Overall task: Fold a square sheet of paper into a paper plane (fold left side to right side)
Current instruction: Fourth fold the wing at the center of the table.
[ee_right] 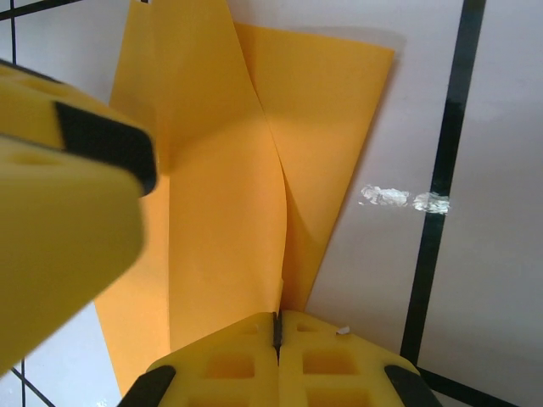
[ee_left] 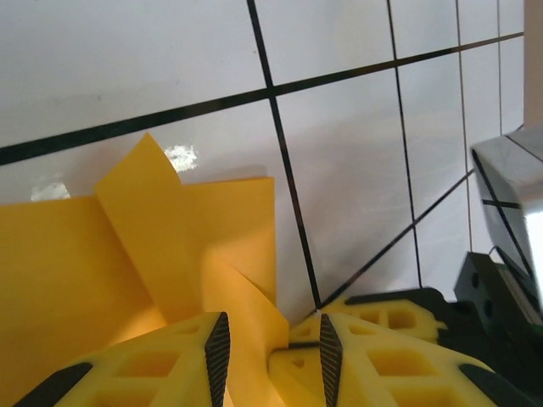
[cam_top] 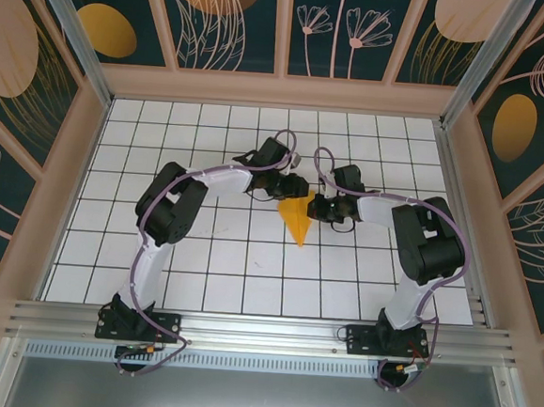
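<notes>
The paper plane point(cam_top: 298, 223) (tip nearward) lies on the gridded table point(cam_top: 200, 283).

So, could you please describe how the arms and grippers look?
The left arm and right arm have white links, black joint housings and purplish cables looping alongside. The left gripper and right gripper have yellow fingers with cut-out windows and black pads.

You're looking at thin, matt folded paper point(ee_right: 221, 195), smooth but creased, on a glossy white tiled surface point(ee_left: 127, 59) that throws glare. Your jaws are matt yellow plastic with black ribbed pads point(ee_left: 218, 356). The front rail point(cam_top: 262, 333) is brushed metal.
</notes>
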### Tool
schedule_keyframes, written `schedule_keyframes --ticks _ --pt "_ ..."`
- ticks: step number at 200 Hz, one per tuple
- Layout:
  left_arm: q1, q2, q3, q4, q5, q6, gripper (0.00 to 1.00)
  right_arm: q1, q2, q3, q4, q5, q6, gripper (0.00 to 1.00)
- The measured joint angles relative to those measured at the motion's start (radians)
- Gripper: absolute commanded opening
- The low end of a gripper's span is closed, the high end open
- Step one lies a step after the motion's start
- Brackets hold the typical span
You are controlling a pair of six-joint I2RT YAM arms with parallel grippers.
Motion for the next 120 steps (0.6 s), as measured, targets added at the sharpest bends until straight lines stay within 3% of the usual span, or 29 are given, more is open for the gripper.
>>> schedule_keyframes --ticks 120 --pt "0.0 0.047 0.023 -0.007 -0.024 -0.002 0.37 -0.001 -0.001 0.002 -0.003 0.0 0.0 0.01"
